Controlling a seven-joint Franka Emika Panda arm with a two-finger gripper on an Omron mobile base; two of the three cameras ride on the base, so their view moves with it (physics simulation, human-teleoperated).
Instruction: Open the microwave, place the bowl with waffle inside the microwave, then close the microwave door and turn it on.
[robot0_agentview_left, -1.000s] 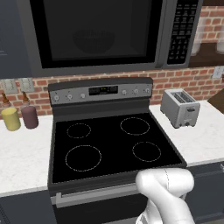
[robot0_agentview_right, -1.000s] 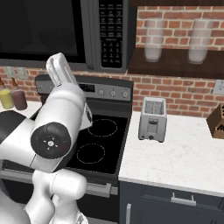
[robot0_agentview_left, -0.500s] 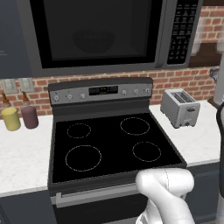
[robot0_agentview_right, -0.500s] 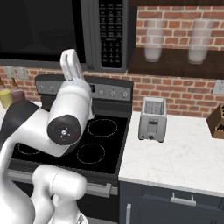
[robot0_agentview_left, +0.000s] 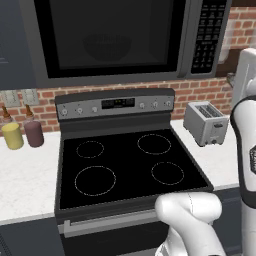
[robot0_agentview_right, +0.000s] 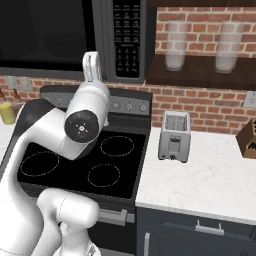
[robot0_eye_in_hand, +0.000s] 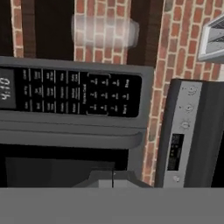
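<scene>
White counter (robot0_agentview_left: 27, 175), yellow jar (robot0_agentview_left: 12, 135), mauve jar (robot0_agentview_left: 33, 133), silver toaster (robot0_agentview_left: 205, 123) standing on it

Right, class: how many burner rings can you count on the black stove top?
4. On the stove: back left, back right, front left, front right. All four show whole in the left base view; none appears hidden.

I count one microwave (robot0_agentview_left: 115, 40) with one door (robot0_agentview_left: 107, 37), shut, and one keypad panel (robot0_agentview_right: 127, 37). Through the glass I make out one bowl (robot0_agentview_left: 106, 47). Below it sits one stove (robot0_agentview_left: 125, 165) with four burner rings. On the counter left of the stove I see two jars, one yellow (robot0_agentview_left: 12, 136) and one mauve (robot0_agentview_left: 34, 133). There is one toaster (robot0_agentview_right: 174, 136). On the shelf I count two glass containers (robot0_agentview_right: 175, 47).
</scene>
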